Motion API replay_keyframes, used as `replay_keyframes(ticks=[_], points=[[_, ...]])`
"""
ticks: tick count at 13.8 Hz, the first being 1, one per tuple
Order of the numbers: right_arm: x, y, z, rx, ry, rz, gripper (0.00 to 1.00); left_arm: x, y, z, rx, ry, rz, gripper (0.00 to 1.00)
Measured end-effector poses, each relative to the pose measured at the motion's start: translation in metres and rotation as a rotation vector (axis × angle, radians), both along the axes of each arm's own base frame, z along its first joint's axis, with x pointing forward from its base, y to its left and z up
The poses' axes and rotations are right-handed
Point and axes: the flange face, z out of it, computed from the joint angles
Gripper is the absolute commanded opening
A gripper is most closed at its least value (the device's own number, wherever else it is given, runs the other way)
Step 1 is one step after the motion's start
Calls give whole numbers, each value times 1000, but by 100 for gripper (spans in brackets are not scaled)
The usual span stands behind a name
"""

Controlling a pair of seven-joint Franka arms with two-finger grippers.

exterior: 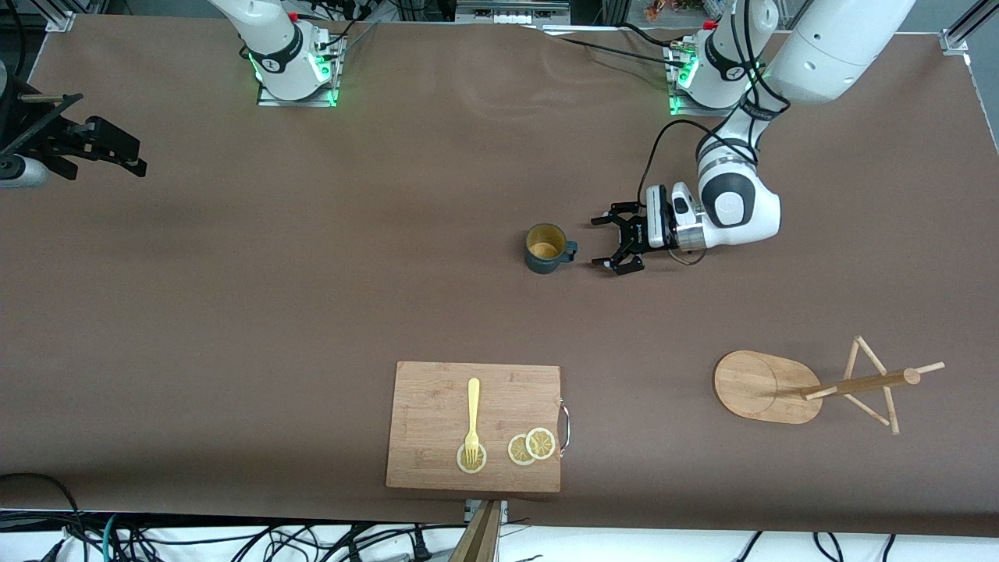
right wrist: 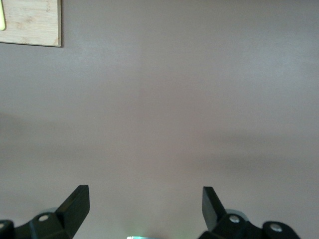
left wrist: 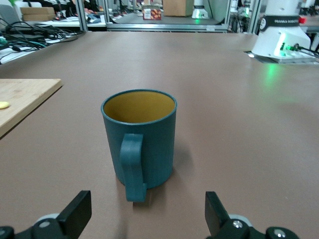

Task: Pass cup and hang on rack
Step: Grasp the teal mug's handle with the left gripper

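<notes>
The dark teal cup (exterior: 546,247) stands upright on the brown table near the middle, its yellowish inside showing and its handle turned toward my left gripper (exterior: 602,242). That gripper is low, lying level, open and empty, a short way from the handle. In the left wrist view the cup (left wrist: 139,144) stands just ahead of the open left gripper (left wrist: 148,214), apart from both fingers. The bamboo rack (exterior: 769,386) stands nearer the front camera at the left arm's end. My right gripper (exterior: 117,154) waits open and empty at the right arm's end; its wrist view (right wrist: 144,204) shows bare table.
A rectangular wooden cutting board (exterior: 474,425) with a yellow fork (exterior: 472,417) and lemon slices (exterior: 531,446) lies near the table's front edge; its corner shows in the right wrist view (right wrist: 30,22). The arm bases stand along the table edge farthest from the front camera.
</notes>
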Motion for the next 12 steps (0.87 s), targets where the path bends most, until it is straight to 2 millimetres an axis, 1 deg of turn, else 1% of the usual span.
replay_keyframes(ticks=[3,7,11,12], points=[[0,-5,1,0,-4,7,100,-2,-5,-10,-26,31,29,100],[1,-7,23,-2,-49,4,100,-5,-25,-19,-50,54,41,100],[4,-6,18,-2,-41,7,100,-8,-38,-26,-58,69,30,100],[6,-4,15,-2,-36,11,100,-9,-41,-28,-61,74,30,98]])
